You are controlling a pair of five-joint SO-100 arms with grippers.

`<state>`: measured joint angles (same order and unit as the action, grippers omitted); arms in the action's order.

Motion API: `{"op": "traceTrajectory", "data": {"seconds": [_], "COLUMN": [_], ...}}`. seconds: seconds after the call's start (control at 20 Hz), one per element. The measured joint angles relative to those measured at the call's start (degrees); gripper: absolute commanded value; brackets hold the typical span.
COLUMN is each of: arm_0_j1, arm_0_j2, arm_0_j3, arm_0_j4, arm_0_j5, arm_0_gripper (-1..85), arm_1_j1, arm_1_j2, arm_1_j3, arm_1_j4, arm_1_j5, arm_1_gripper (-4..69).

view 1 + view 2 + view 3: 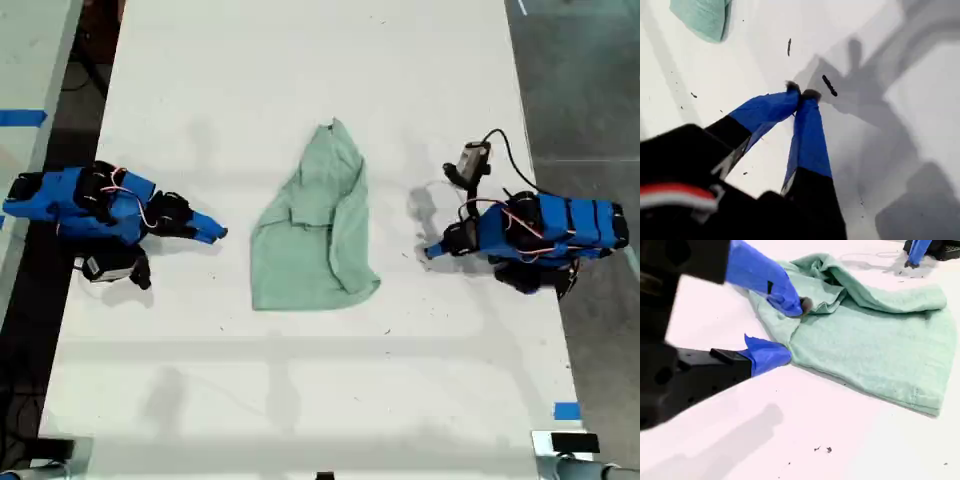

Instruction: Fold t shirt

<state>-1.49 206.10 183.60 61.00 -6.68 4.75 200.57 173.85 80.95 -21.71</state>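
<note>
The t shirt (315, 235) lies rumpled at mid-bench (200, 80), narrow end away from the camera, between the two arms. My second tool (795, 330) stands open at the near edge; my first tool (802, 92) is closed on nothing, apart from the cloth. The fold likely goes best by pinching one layer at the hem corner and lifting low. No writing is legible.

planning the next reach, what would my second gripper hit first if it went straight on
Probably the rumpled pale mint-green fabric t shirt: my second gripper is open and points at its near edge, though depth is unclear.
</note>
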Motion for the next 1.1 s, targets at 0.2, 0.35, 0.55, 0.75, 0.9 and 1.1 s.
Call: {"op": "traceTrajectory", "data": {"seconds": [0.2, 0.35, 0.55, 0.75, 0.9, 1.1], "arm_0_j1": [-8.26, -9.23, -9.23, -8.00, -7.03, -6.94], "arm_0_j2": [0.00, 0.00, 0.00, 0.00, 0.00, 0.00], "arm_0_j3": [0.09, 0.09, 0.09, 0.18, 0.18, 0.18], "arm_0_j4": [0.00, 0.00, 0.00, 0.00, 0.00, 0.00], "arm_0_j5": [2.72, 2.81, 2.72, 1.05, 1.05, 1.23], "arm_0_gripper": [0.0, 0.0, 0.0, 0.0, 0.0, 0.0], "arm_1_j1": [3.25, 4.39, 4.22, 4.22, 4.22, 4.22], "arm_1_j2": [0.00, 0.00, 0.00, 0.00, 0.00, 0.00], "arm_1_j3": [0.18, 0.18, 0.18, 0.18, 0.18, 0.18], "arm_1_j4": [0.00, 0.00, 0.00, 0.00, 0.00, 0.00], "arm_1_j5": [1.58, 1.58, 1.58, 1.58, 1.58, 1.58], "arm_1_gripper": [1.6, 1.6, 1.6, 1.6, 1.6, 1.6]}}
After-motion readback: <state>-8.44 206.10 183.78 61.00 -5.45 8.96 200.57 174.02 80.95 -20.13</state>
